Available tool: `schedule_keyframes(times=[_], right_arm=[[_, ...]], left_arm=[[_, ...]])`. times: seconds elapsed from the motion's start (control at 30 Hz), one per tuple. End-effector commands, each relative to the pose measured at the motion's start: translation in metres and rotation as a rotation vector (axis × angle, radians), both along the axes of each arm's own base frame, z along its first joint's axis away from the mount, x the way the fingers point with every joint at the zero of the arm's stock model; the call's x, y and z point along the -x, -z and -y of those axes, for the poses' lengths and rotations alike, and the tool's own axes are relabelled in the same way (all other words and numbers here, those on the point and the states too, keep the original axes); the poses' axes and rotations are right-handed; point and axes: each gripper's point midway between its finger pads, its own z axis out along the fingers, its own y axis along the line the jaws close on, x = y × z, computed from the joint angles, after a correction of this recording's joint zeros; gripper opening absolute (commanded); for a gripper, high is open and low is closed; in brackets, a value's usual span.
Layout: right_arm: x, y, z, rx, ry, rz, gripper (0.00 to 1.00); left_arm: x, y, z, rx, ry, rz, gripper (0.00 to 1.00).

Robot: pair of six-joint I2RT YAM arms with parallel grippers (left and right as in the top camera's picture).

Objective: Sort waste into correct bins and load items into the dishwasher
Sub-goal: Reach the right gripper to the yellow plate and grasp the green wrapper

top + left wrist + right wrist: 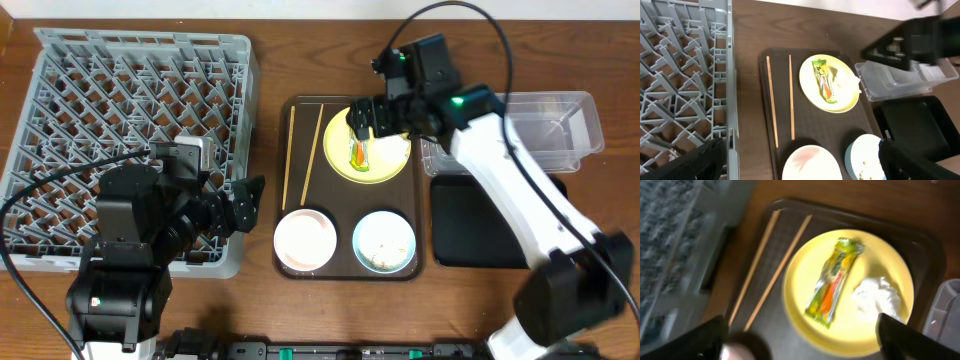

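Note:
A dark tray [300, 190] holds a yellow plate [392, 166] with a green-orange snack wrapper [360, 152] and a crumpled white tissue [879, 296], two wooden chopsticks [303, 150], a pink-white bowl [304, 240] and a pale blue bowl [384, 241]. My right gripper [368, 120] is open and empty, hovering over the plate; the right wrist view shows the wrapper [834, 281] between its fingers. My left gripper [235, 207] is open and empty at the dish rack's right edge, left of the tray. The grey dish rack [130, 130] stands empty.
A clear plastic bin [545, 125] stands right of the tray, with a black bin [480, 225] in front of it. The wood table [300, 60] surrounds them.

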Motion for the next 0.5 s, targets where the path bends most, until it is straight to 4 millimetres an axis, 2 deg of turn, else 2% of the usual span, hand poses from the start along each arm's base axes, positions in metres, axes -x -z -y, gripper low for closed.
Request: schedule_keyframes(times=[0.0, 0.03, 0.2, 0.3, 0.47], right_arm=[[-0.017, 0.039, 0.001, 0.061, 0.099, -0.053, 0.76], [-0.017, 0.05, -0.003, 0.066, 0.101, -0.075, 0.73], [-0.016, 0.106, -0.015, 0.14, 0.099, -0.144, 0.74], [-0.01, 0.132, -0.023, 0.162, 0.09, -0.189, 0.7], [-0.005, 0.165, -0.013, 0.281, 0.193, -0.219, 0.58]], left_arm=[[0.0, -0.01, 0.002, 0.014, 0.006, 0.021, 0.98], [0.0, -0.01, 0.002, 0.014, 0.006, 0.021, 0.98], [0.0, -0.01, 0.002, 0.014, 0.006, 0.021, 0.98], [0.0, -0.01, 0.002, 0.014, 0.006, 0.021, 0.98], [0.0, -0.01, 0.002, 0.014, 0.006, 0.021, 0.98]])
